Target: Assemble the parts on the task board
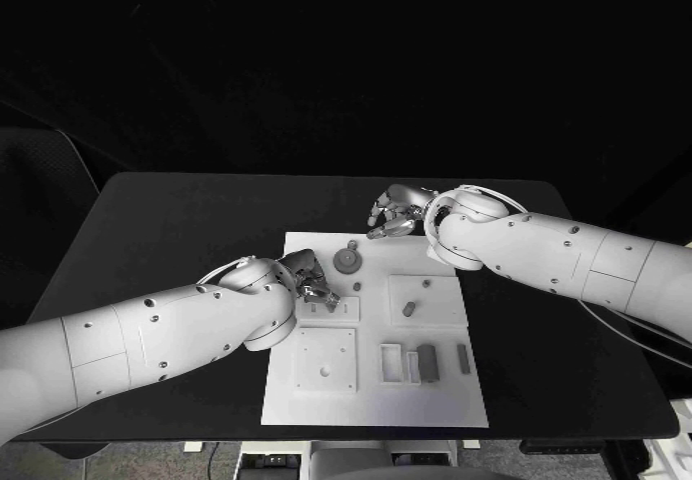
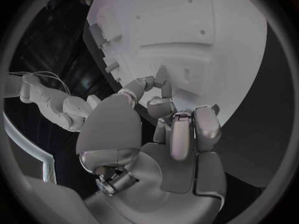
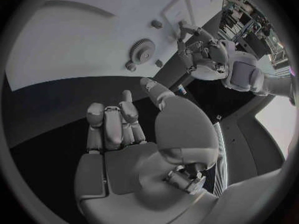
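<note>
The white task board [image 1: 433,400] lies in the middle of the table. My left hand [image 1: 307,280] hovers low over its left side, above a small oblong plate [image 1: 329,310]. In the left wrist view the left hand [image 2: 168,134] brings its thumb and a fingertip together right at the board [image 2: 206,35]; whether a part sits between them is hidden. My right hand [image 1: 397,212] hangs just past the board's far edge, its fingers curled in on nothing [image 3: 112,127]. A grey gear [image 1: 348,261] [image 3: 144,49] lies flat on the board between the two hands.
A short peg [image 1: 408,308] stands in the right square plate. Toward the near end are a larger square plate [image 1: 326,360], a white frame [image 1: 391,362], a dark block [image 1: 427,362] and a slim bar [image 1: 463,358]. Black table [image 1: 173,230] surrounds the board.
</note>
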Controlling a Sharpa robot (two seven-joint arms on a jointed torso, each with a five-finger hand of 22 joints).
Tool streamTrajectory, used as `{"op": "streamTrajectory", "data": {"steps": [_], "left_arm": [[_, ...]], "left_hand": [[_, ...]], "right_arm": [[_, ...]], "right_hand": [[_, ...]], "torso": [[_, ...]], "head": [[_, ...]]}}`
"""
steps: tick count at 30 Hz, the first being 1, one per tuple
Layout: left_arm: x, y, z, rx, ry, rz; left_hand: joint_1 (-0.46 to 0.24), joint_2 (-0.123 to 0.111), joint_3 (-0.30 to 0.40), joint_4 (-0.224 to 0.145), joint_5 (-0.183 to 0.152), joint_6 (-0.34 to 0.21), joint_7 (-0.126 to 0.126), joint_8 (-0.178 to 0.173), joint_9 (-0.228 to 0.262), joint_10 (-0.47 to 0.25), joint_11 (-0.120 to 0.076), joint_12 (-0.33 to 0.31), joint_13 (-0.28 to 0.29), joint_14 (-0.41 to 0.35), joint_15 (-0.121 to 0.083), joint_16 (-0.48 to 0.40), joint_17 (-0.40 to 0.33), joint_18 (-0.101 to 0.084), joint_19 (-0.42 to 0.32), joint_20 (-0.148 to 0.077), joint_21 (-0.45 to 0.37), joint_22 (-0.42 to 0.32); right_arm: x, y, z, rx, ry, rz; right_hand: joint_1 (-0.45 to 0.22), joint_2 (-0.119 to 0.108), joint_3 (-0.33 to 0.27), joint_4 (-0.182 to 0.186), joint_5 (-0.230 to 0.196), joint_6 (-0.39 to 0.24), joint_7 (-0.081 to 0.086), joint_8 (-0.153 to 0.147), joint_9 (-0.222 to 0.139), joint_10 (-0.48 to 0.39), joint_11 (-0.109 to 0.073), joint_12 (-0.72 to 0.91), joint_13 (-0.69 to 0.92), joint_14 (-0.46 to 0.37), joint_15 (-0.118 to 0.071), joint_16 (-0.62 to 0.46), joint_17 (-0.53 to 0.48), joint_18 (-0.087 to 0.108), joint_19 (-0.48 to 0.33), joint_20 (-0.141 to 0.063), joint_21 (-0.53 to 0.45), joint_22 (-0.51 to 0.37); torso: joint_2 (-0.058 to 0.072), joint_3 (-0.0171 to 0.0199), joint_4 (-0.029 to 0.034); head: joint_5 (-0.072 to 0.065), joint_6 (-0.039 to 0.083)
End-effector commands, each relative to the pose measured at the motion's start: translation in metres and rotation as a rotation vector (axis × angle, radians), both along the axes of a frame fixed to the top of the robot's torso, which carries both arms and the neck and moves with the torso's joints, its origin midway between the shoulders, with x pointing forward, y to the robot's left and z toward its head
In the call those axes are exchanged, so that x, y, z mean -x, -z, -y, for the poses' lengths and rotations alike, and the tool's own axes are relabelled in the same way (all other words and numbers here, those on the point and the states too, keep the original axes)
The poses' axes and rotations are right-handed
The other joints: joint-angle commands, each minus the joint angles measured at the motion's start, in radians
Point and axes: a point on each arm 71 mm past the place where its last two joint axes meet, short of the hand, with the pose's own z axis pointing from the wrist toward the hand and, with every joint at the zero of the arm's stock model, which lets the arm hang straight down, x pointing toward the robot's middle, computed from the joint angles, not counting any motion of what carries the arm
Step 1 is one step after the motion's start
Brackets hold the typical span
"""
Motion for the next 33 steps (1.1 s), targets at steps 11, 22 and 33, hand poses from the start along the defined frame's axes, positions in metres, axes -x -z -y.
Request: {"op": "streamTrajectory", "data": {"steps": [11, 22, 33], "left_arm": [[0.0055, -0.0022, 0.002, 0.064, -0.058, -0.013], [0.0046, -0.0004, -0.0022, 0.04, -0.058, -0.026], [0.0043, 0.0017, -0.0031, 0.022, -0.045, -0.048]], "left_hand": [[0.013, 0.012, 0.067, -0.059, 0.108, 0.315, -0.047, 0.087, 0.093, 0.125, -0.015, 0.017, 0.006, 0.134, -0.002, 0.025, 0.022, 0.085, 0.017, 0.0, 0.149, 0.008], [0.014, 0.012, 0.068, -0.059, 0.114, 0.317, -0.048, 0.089, 0.094, 0.127, -0.016, 0.019, 0.006, 0.135, -0.002, 0.027, 0.023, 0.085, 0.018, 0.0, 0.15, 0.009], [0.013, 0.012, 0.069, -0.059, 0.115, 0.318, -0.049, 0.09, 0.094, 0.127, -0.016, 0.02, 0.006, 0.129, -0.002, 0.021, 0.007, 0.085, 0.019, 0.0, 0.15, 0.009]], "right_arm": [[0.0005, 0.001, 0.0017, 0.011, -0.005, -0.01], [0.0012, 0.0009, 0.0015, 0.011, -0.008, -0.011], [0.002, 0.0006, 0.0017, 0.012, -0.009, -0.012]], "right_hand": [[-0.01, 0.001, 0.004, 0.004, 0.004, 0.008, 0.014, 0.001, -0.001, 0.006, -0.003, 0.003, -0.001, -0.001, -0.005, 0.003, 0.0, 0.012, -0.004, 0.0, 0.005, -0.002], [-0.01, 0.001, 0.004, 0.004, 0.004, 0.008, 0.014, 0.001, -0.001, 0.006, -0.003, 0.003, -0.001, -0.002, -0.005, 0.003, 0.0, 0.012, -0.004, 0.0, 0.005, -0.002], [-0.011, 0.001, 0.005, 0.004, 0.004, 0.008, 0.014, 0.001, -0.001, 0.006, -0.003, 0.003, -0.002, -0.001, -0.005, 0.003, 0.0, 0.012, -0.004, 0.0, 0.005, -0.002]], "torso": [[0.0, -0.0003, 0.0001], [0.0, -0.0007, 0.0005], [0.0, -0.0016, 0.0005]], "head": [[0.006, -0.001], [0.01, 0.0], [0.012, 0.0]]}}
